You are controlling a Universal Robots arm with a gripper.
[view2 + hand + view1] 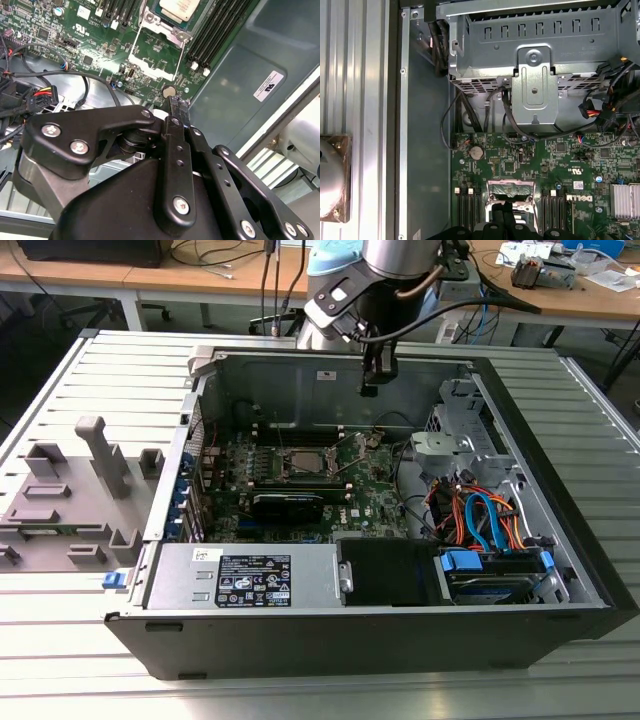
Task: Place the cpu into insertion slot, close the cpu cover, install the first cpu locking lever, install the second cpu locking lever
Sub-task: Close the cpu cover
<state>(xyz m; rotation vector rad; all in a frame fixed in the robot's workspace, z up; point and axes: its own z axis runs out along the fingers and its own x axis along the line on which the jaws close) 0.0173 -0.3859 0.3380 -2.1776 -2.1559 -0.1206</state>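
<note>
Claw (179,104) is hanging over the open computer case (560,570), and in the second wrist view I'm seeing its fingers pressed together, closed on nothing. I'm finding the cpu (176,7) lying in the insertion slot (283,464) on the green board (95,42), apart from the claw. The cpu cover (159,50) is lying flipped open just beside the slot, with board showing through its square window. It is sitting between the cpu and the claw tips. The case is resting on the slatted bench (60,640).
</note>
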